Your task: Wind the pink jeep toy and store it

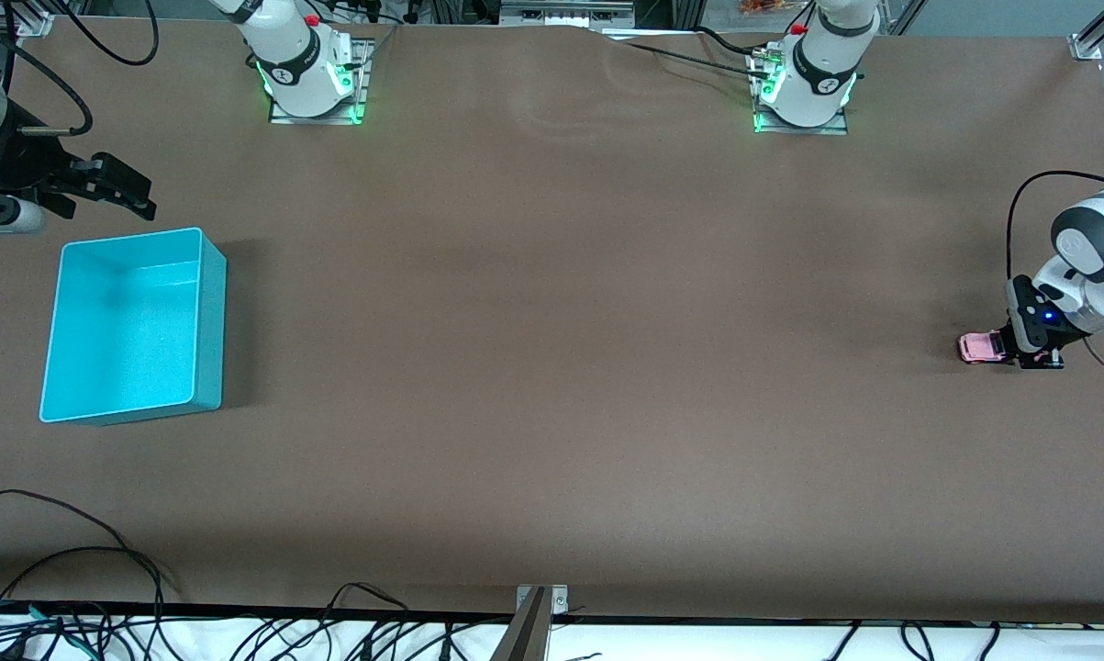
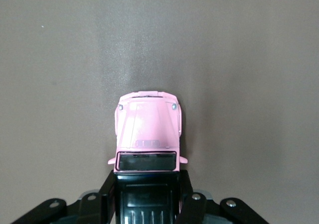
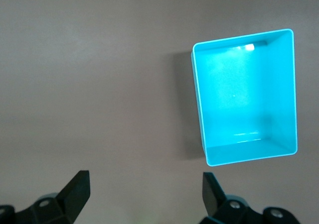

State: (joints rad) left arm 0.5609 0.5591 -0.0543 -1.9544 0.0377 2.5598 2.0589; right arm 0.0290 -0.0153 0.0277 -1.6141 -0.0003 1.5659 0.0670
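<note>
Pink jeep toy (image 2: pixel 147 129), the only toy in sight, sits on the brown counter (image 1: pixel 552 367) at the left arm's end, with the left pincer (image 1: pixel 1010 349) pinching its black rear roof section from both sides; its pink hood points away from the fingers (image 2: pixel 192 209). The right pincer (image 1: pixel 116 188) hangs with its two fingers spread wide and nothing between them, over the counter just beside the one teal bin (image 1: pixel 212 321) at the right arm's end. That bin stands upright, well apart from the jeep. Loose black cables (image 1: pixel 56 588) trail along the counter edge nearest the front camera.
</note>
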